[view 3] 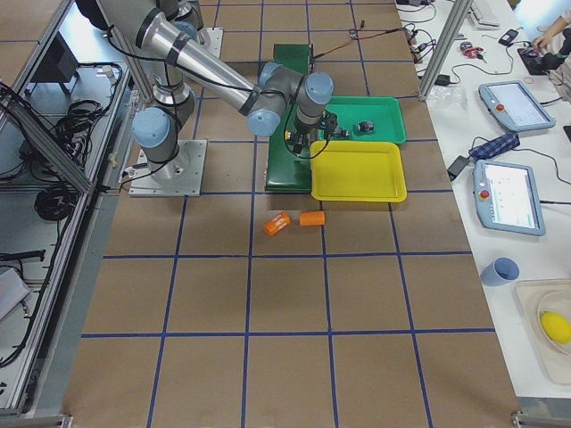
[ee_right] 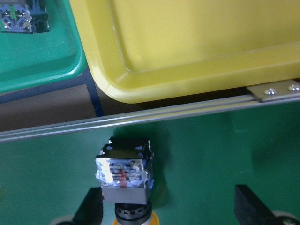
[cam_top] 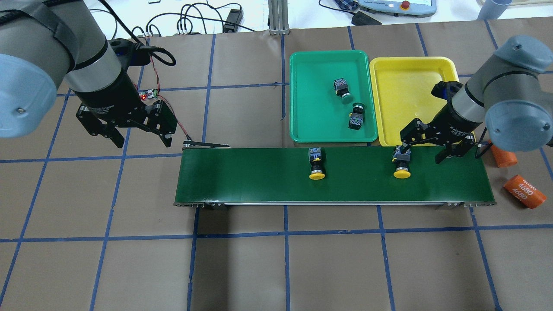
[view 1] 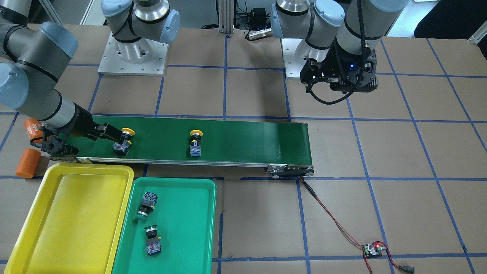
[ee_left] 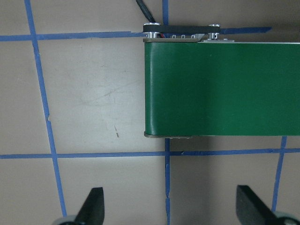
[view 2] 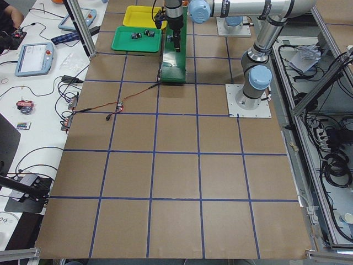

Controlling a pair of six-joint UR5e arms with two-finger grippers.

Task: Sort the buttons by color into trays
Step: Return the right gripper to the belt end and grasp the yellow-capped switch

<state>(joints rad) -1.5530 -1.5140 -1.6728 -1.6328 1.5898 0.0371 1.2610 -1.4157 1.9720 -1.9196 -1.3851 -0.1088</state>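
Two yellow-capped buttons lie on the green conveyor belt, one near its middle and one toward the right end. My right gripper is open and low over the belt. In the right wrist view that button sits just inside the gripper's left finger, with the other finger well clear. Two green-capped buttons lie in the green tray. The yellow tray beside it holds nothing. My left gripper hangs open above the table, off the belt's left end.
Two orange cylinders lie on the table past the belt's right end. A small controller board with red wires runs to the belt's other end. The table is brown paper with a blue tape grid.
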